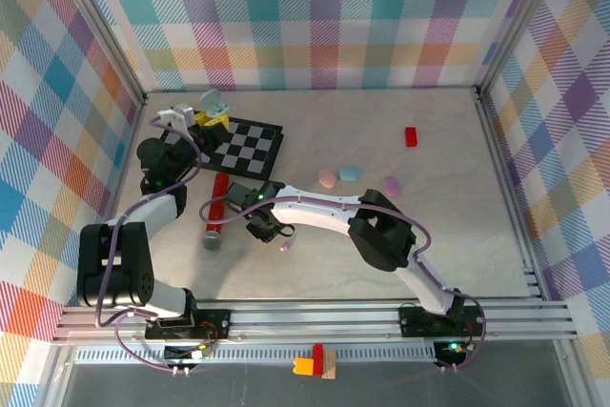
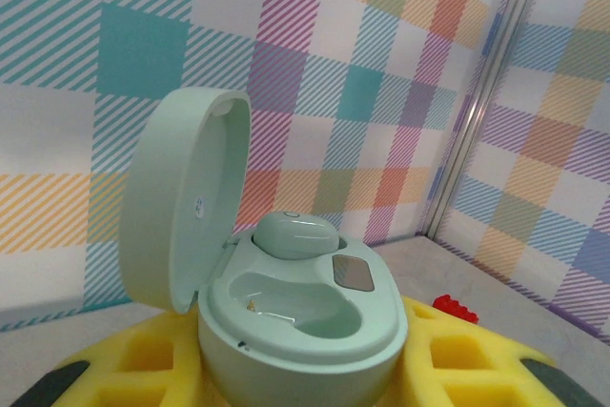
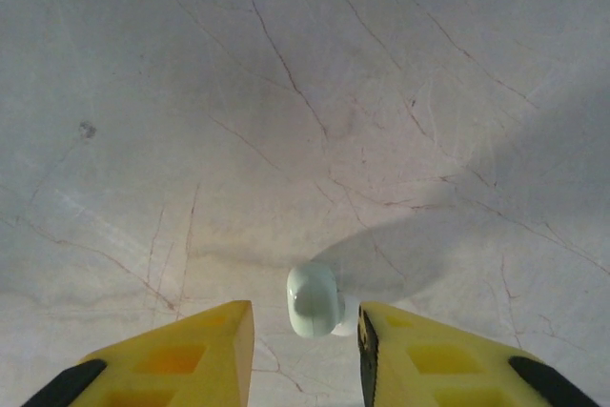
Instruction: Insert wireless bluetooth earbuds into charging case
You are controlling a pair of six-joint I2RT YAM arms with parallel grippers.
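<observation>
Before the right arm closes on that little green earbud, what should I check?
1. Earbud lying between the right fingers: ok.
2. Right fingers gripping it: not ok, gaps on both sides.
3. Earbud's stem direction: cannot tell.
4. Case lid open: ok.
5. Free slot in case: ok; the other slot holds a seated earbud.
6. Left fingers clamped on case: ok.
</observation>
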